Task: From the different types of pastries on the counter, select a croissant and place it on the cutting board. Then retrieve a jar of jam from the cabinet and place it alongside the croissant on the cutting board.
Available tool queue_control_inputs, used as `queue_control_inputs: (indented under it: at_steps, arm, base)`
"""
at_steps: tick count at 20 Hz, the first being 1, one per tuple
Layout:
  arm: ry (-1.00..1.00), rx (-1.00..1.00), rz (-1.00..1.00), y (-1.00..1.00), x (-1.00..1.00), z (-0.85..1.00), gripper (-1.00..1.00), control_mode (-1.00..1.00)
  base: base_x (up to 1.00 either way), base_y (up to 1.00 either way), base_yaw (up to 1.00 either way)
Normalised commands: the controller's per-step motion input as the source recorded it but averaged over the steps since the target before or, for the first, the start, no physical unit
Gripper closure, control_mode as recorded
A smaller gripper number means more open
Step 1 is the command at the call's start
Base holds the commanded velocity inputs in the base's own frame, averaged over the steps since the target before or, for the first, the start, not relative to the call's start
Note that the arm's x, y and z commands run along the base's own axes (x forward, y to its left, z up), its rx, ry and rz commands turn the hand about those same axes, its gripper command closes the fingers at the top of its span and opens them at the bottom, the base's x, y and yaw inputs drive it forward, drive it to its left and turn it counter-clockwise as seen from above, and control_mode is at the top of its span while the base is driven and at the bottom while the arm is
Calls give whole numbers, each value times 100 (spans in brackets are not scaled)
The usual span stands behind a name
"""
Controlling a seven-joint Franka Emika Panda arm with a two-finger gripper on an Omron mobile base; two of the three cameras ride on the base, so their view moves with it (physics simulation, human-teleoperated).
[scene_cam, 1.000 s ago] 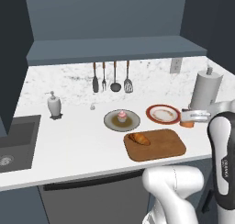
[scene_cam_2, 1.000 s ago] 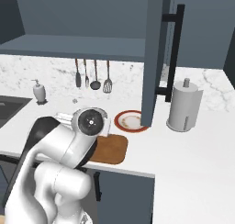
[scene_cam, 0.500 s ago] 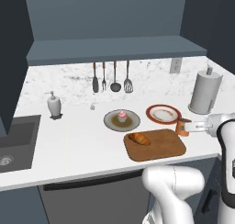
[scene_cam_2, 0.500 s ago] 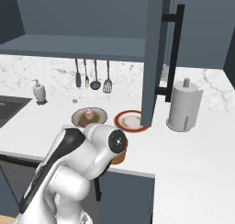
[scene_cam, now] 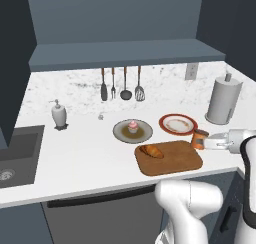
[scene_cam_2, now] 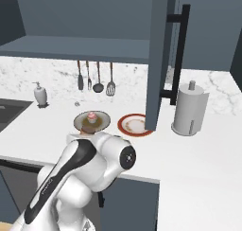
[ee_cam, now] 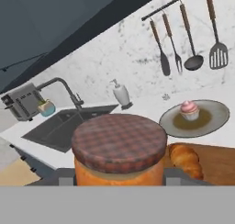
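Currently, croissant lies on left part of cutting board; cupcake on dark plate behind it, red-rimmed plate further right. Pincer grips jar of jam at board's right edge, just in front of red-rimmed plate

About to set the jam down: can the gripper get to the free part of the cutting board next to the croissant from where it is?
Probably yes. The gripper, shut on the jar of jam, sits at the cutting board's right edge; the croissant lies at its left, leaving bare board between.
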Motion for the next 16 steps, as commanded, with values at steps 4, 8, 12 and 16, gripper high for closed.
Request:
queue_control_inputs:
  at_steps: [4,8,12,16]
  arm:
    - [-51,-10,14,0,2,0,100,-100]
    - [-21,-4,6,0,1,-5,100,-100]
    - [0,0,0,0,9,-12,100,-100]
    - [0,-1,0,-8,44,-6,100,-100]
  base:
    - [0,0,0]
    - [0,0,0]
    - [0,0,0]
    - [0,0,0]
